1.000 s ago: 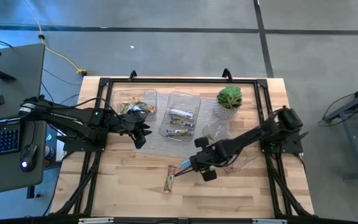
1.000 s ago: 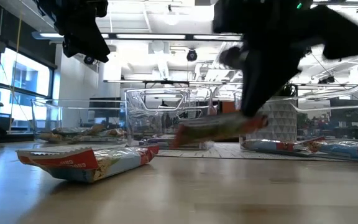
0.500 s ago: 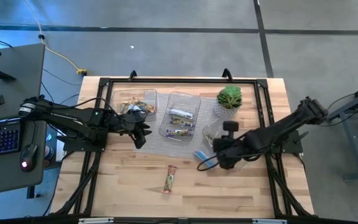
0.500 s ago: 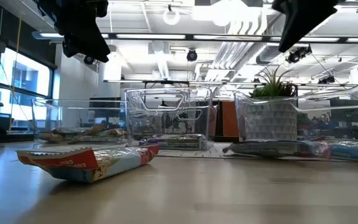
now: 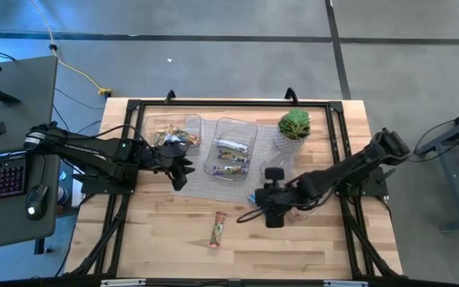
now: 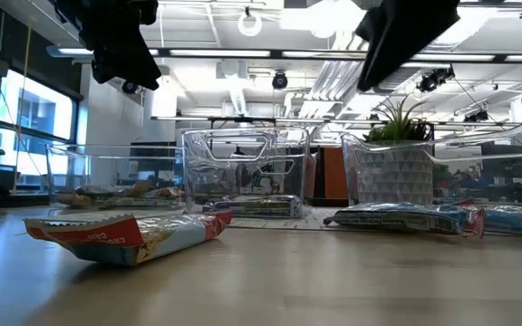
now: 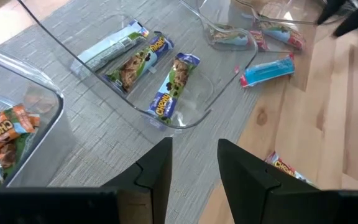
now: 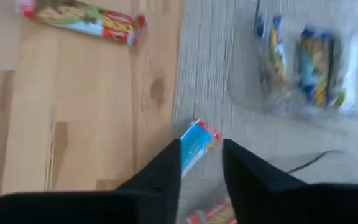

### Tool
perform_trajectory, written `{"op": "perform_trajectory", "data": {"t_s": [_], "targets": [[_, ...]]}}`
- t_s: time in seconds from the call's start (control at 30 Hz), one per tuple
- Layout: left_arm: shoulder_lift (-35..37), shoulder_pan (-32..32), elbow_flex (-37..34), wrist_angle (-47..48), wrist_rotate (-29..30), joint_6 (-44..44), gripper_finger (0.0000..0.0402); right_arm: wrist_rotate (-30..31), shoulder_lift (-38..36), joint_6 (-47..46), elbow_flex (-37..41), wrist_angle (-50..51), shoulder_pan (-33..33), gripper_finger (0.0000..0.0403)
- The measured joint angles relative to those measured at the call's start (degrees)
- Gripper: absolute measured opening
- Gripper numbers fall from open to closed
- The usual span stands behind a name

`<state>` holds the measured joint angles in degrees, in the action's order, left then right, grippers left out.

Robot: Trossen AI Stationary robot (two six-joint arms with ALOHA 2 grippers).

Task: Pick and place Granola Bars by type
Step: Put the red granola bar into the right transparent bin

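The right gripper (image 8: 201,163) hangs over the near edge of the grey mat (image 5: 202,185) with its fingers slightly apart and nothing between them; directly under it lies a blue-wrapped granola bar (image 8: 197,144), flat on the mat just outside the rightmost clear tray (image 5: 271,163). That bar looks light, thin and crinkly, so I judge the foil will slide and buckle rather than resist; a pinch across its short width near the middle should hold better than a grab at the crimped ends. A red-and-green bar (image 5: 217,229) lies alone on the bare wood, well apart toward the table's front. The middle clear tray (image 7: 185,121) holds three bars side by side, and the left tray (image 5: 188,121) holds tan-wrapped ones. The left gripper (image 7: 193,163) hovers near the left tray, fingers a little apart and empty. How many bars sit in the rightmost tray is hard to make out: the arm covers part of it from above, and the right wrist view is smeared by motion. The potted plant (image 5: 294,126) stands behind that tray.
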<state>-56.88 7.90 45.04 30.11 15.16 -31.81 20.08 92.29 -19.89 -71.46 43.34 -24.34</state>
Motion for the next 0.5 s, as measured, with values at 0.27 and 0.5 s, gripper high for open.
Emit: {"op": "perform_trajectory", "data": {"t_s": [0.27, 0.5], "targets": [[0.00, 0.00, 0.00, -0.02, -1.01, 0.03, 0.0124, -9.83, 11.43, -12.44, 0.00, -1.80, 0.35, 0.0180], [0.00, 0.01, 0.00, 0.00, -1.12, 0.09, 0.0124, -11.30, 16.70, -14.45, -0.11, 0.64, 2.64, 0.0183]]}}
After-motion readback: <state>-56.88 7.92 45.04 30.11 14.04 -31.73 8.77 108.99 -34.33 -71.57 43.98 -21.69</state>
